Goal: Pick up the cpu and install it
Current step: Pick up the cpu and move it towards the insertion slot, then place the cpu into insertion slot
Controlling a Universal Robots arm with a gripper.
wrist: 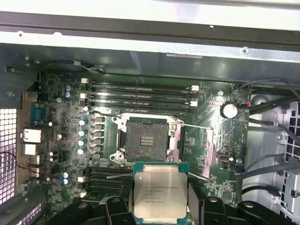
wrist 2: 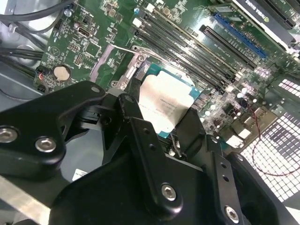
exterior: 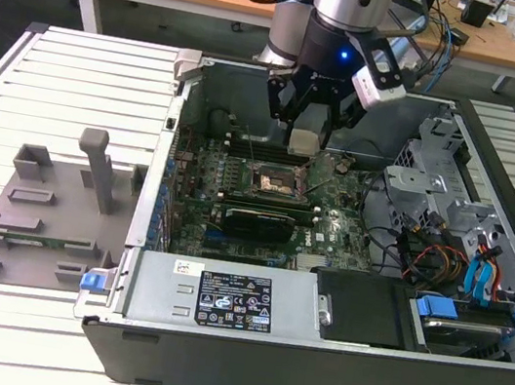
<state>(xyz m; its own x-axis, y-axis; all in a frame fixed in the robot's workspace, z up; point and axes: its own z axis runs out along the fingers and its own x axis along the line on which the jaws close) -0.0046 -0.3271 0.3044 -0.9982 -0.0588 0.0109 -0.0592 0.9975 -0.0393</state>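
gripper (exterior: 310,127) jaws are clamped on the cpu (wrist: 160,190) by its edges, held flat near the open socket (wrist: 146,139), I'd guess so it seats square

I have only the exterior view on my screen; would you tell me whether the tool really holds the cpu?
Observer: Yes. In the first wrist view the tool is shut on the cpu, with a finger on each of two opposite edges.
Operator: Thank you. Is the socket free?
Observer: In that view the socket is open, with nothing seated in it.
Operator: Which face of the cpu is turned towards the wrist?
Observer: Its silver top faces both wrist cameras.
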